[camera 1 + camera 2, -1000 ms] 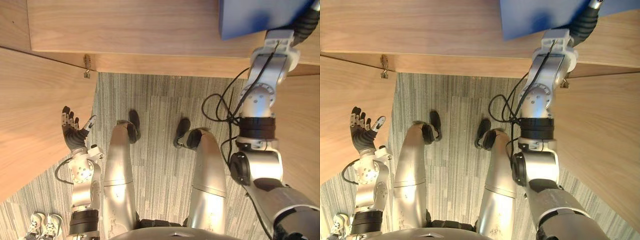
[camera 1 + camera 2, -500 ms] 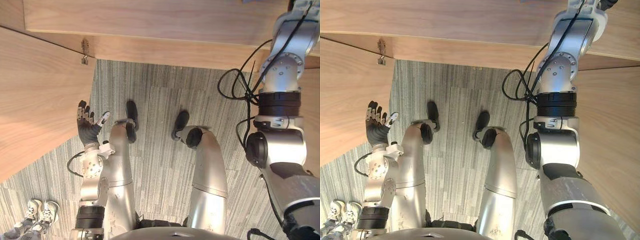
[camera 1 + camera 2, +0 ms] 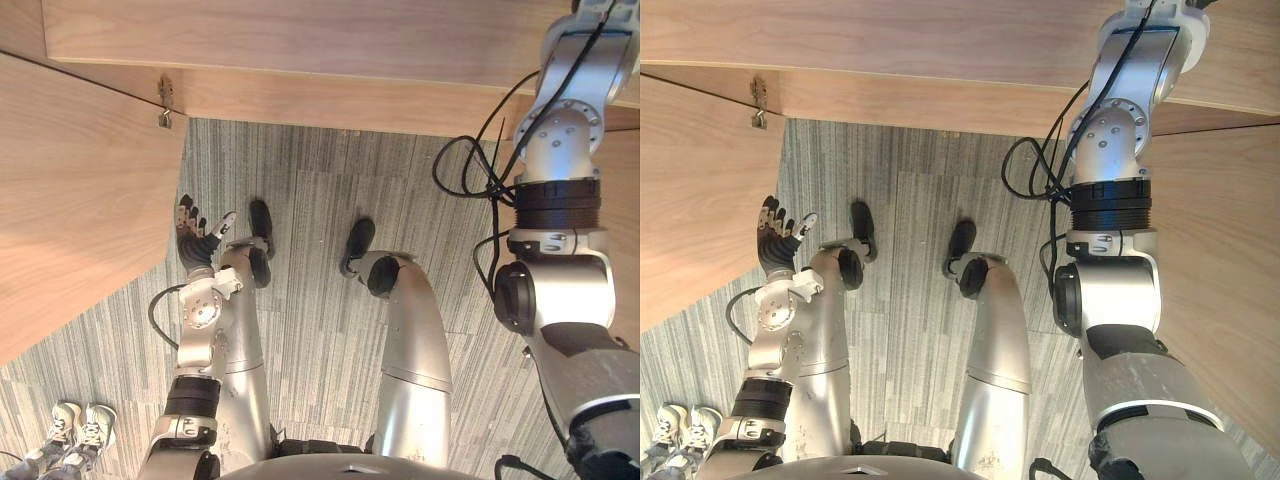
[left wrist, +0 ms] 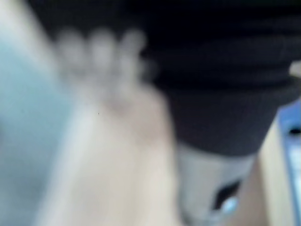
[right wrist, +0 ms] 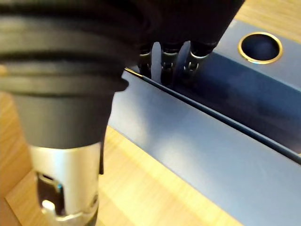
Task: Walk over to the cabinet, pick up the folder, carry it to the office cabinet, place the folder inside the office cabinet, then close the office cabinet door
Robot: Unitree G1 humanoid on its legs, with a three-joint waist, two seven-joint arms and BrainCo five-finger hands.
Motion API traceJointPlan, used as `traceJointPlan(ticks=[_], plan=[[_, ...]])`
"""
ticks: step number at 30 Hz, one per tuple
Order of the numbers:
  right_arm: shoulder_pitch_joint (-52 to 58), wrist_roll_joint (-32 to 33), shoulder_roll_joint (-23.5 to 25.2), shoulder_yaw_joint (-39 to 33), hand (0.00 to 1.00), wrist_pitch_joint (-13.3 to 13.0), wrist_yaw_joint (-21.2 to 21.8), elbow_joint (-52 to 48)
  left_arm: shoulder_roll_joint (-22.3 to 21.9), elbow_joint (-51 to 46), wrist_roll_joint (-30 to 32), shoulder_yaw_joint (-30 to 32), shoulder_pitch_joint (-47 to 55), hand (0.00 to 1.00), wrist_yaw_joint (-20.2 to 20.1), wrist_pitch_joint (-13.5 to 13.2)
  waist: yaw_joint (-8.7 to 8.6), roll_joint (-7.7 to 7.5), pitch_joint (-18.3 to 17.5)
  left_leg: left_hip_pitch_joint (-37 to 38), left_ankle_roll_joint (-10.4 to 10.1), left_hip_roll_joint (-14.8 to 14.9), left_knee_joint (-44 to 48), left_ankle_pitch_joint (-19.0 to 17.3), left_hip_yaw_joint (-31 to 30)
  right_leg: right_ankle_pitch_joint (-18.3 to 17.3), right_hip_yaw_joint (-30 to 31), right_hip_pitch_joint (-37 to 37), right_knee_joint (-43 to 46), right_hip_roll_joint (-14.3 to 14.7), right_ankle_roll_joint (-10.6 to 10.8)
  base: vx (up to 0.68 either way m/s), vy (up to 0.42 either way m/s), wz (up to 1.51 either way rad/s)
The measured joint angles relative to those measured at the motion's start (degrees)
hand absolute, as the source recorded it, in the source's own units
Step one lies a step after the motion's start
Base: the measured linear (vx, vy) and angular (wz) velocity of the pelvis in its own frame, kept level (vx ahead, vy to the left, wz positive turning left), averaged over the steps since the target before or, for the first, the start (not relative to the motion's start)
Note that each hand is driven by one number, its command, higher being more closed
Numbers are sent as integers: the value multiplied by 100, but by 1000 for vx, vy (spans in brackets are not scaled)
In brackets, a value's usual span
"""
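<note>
Left eye view: left hand released, fingers spread, empty, just beside wooden cabinet door; grey carpet beneath. Person's shoes well behind hand.
Left wrist view: blurred, nothing readable.
Right wrist view: right hand grasping blue folder, fingers hooked over its edge; wooden surface under folder.

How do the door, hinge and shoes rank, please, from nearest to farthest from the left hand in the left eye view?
1. Door, right beside the left hand.
2. Hinge, farther ahead.
3. Shoes, behind, to the left.
</note>
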Motion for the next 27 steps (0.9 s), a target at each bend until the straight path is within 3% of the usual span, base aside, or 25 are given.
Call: traceJointPlan(ticks=[5,9,12,19,22,25,27], plan=[[534,-104,30,-28,0,-8,29,-494,53,111,-6,138,45,0,29,3,-35,-112,-59,73,15,29,-98,13,80,31,28,38,-115,26,28,-12,20,-2],[963,-319,-105,8,0,30,192,-860,59,113,-5,164,50,0,25,5,-41,-114,-60,71,20,68,-113,16,101,107,29,64,-224,67,44,-2,41,-7],[1481,-590,-532,44,0,155,467,-1094,109,114,-2,164,65,0,-5,4,-56,-115,-60,85,46,75,-175,26,118,167,24,113,-349,85,86,-2,47,-5],[2155,-1295,-2005,880,0,478,1358,-1072,368,182,55,207,229,0,-106,-57,-198,-118,-59,189,144,87,-431,112,241,317,36,212,-673,106,137,-17,41,-3],[2228,-1498,-2399,1208,0,652,1656,-1039,466,364,103,206,251,0,-203,-103,-201,-121,-57,243,156,86,-495,129,268,352,38,260,-750,107,144,0,0,0],[2215,-1973,-2772,1602,0,718,1907,-1019,561,425,108,206,291,0,-296,-117,-199,-158,-76,257,164,86,-525,134,287,358,47,266,-783,107,153,-7,10,-1],[2154,-2759,-2884,1913,0,830,2100,-779,682,611,109,206,291,0,-383,-171,-198,-307,-158,280,162,86,-614,169,327,386,52,261,-844,107,146,0,0,0]])
